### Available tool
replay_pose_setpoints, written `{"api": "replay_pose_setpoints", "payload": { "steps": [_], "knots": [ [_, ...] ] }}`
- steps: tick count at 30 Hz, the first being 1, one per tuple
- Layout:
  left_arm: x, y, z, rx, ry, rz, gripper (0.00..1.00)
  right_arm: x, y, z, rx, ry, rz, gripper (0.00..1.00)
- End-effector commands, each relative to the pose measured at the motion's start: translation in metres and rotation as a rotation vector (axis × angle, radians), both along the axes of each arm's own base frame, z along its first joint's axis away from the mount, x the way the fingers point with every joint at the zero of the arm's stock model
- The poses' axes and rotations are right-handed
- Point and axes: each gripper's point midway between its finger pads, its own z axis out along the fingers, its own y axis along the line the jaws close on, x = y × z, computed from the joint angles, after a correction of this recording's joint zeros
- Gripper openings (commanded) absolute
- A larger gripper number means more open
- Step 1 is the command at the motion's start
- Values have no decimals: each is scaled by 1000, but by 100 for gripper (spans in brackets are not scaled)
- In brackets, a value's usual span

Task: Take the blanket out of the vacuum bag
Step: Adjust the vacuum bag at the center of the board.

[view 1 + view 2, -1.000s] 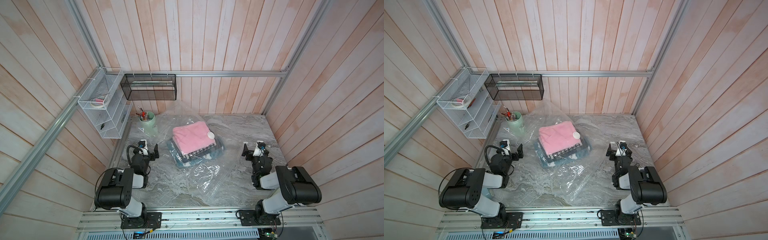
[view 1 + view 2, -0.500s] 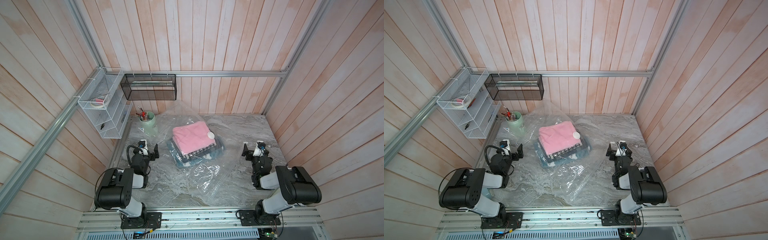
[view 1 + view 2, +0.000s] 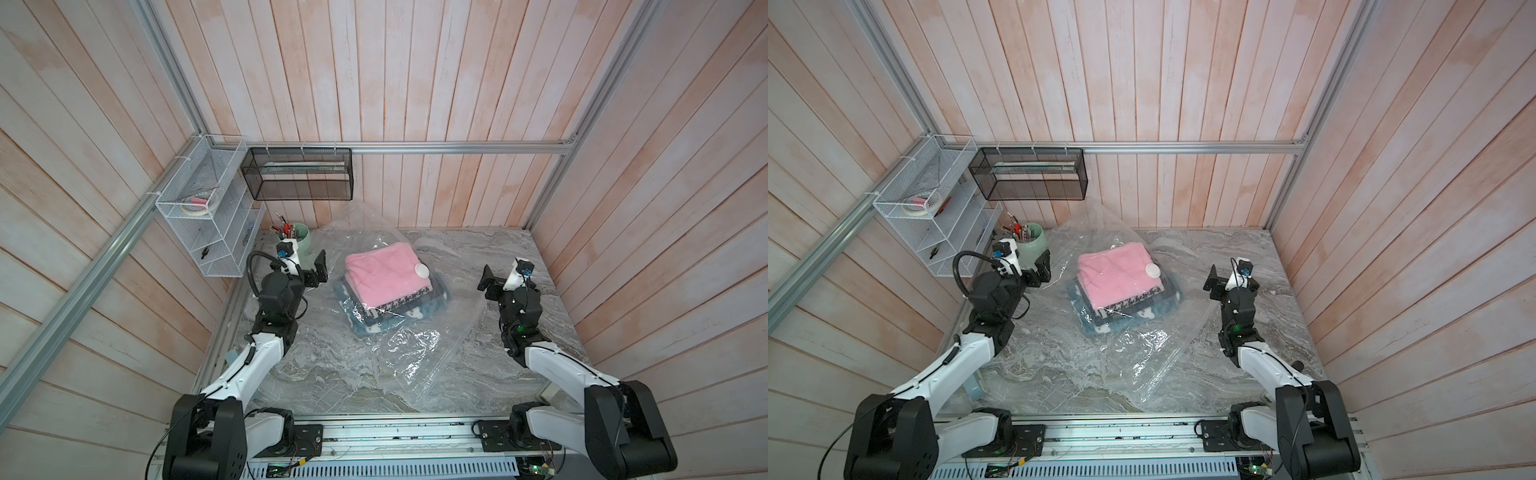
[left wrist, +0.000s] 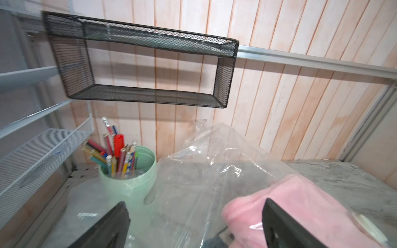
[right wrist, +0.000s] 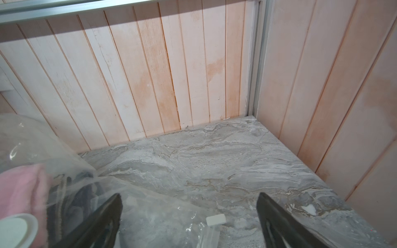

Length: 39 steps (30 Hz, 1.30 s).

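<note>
Pale pink plank walls close in a grey marbled tabletop on three sides, with a mint pen cup in the far left corner. The vacuum bag lies across the middle of the tabletop, its clear plastic slack and crinkled. Its long axis runs on a diagonal, from a corner propped against the back wall near the cup down to a corner near the front rail on the right arm's side. Inside, in the far half, sits a folded stack with the pink blanket on top and darker patterned layers beneath. The round white valve cap sits over the blanket's right edge.

Both arms flank the stack, high over the tabletop. The left claw has its jaws spread wide and holds nothing. It hovers just beside the bag's left edge, and the blanket lies to the robot's right of it. The right claw is likewise spread wide and empty, a little further from the stack. In the right wrist view the small white zip slider lies on the plastic just ahead of this claw. So the zip edge, and likely the bag's mouth, faces the right arm. Whether the zip is closed cannot be told.

The left claw is nearer the blanket and the right is nearer the closure. On that footing, opening the bag looks like the right arm's job, while the left is placed to pin the bag or draw the blanket out.
</note>
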Motion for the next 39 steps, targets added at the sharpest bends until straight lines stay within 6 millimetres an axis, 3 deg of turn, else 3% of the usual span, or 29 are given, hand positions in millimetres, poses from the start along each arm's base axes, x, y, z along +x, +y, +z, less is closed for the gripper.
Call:
{"api": "replay_pose_setpoints", "payload": {
  "steps": [1,7,11,15,21,25,27,29,30,32,33,34,35,39],
  "knots": [
    [7,-37,-64,-101,297,-183,98,-9,11,-56,173,248,17,98],
    [41,-77,-54,-216,360,-373,98,-25,31,-86,383,346,74,98],
    [60,-99,-64,-248,432,-434,98,-40,44,-107,463,373,120,98],
    [75,-115,-93,-256,514,-430,98,-43,49,-123,495,399,135,98],
    [87,-122,-138,-264,613,-350,98,-38,60,-133,487,436,166,98],
    [92,-122,-161,-252,653,-291,96,-33,71,-138,522,448,214,90],
    [90,-123,-169,-271,667,-292,87,-30,78,-142,529,464,245,82],
    [85,-125,-174,-300,675,-306,69,-28,84,-143,548,463,277,70],
    [81,-127,-177,-317,682,-317,57,-28,88,-143,560,458,295,60],
    [71,-130,-182,-350,703,-336,28,-26,93,-141,577,443,326,30],
    [65,-131,-184,-369,711,-342,16,-25,95,-139,584,433,339,10],
    [57,-132,-186,-384,718,-347,6,-23,97,-138,590,427,349,0],
    [50,-133,-186,-395,720,-353,1,-21,99,-136,591,418,358,0],
    [13,-133,-185,-407,741,-337,0,-12,107,-123,581,378,414,0]
  ]
}}
